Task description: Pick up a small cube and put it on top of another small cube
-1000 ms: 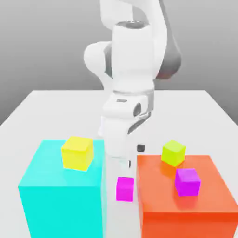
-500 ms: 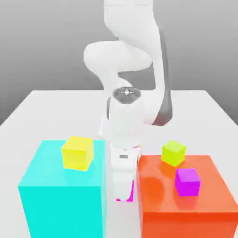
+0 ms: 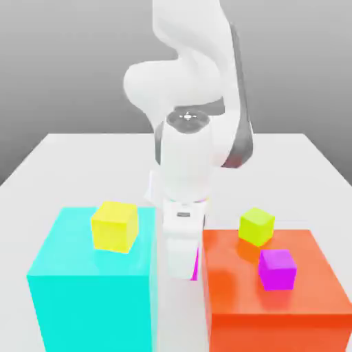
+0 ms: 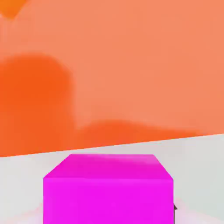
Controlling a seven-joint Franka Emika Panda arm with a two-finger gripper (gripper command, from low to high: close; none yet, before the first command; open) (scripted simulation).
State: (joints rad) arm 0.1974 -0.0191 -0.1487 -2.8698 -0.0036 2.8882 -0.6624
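The small hot-pink cube (image 4: 107, 188) sits close up in the hand view, in front of the orange block's side wall. In the exterior view just a pink sliver of it (image 3: 196, 262) peeks out beside the white hand. My gripper (image 3: 183, 269) is down in the narrow gap between the cyan block and the orange block, shut on this cube. The hand hides most of the cube and the fingers. A more purple magenta cube (image 3: 277, 268) rests on top of the orange block, to the exterior view's right of the hand.
The big cyan block (image 3: 82, 295) carries a yellow cube (image 3: 115, 225). On the big orange block (image 3: 275, 313) a yellow-green cube (image 3: 256, 226) stands near its far edge. Both blocks wall in the hand closely. The white table (image 3: 62, 155) extends behind.
The hand came down over the pink cube in the gap and the fingers closed on it. Since half a second ago the hand and the pink sliver sit slightly higher.
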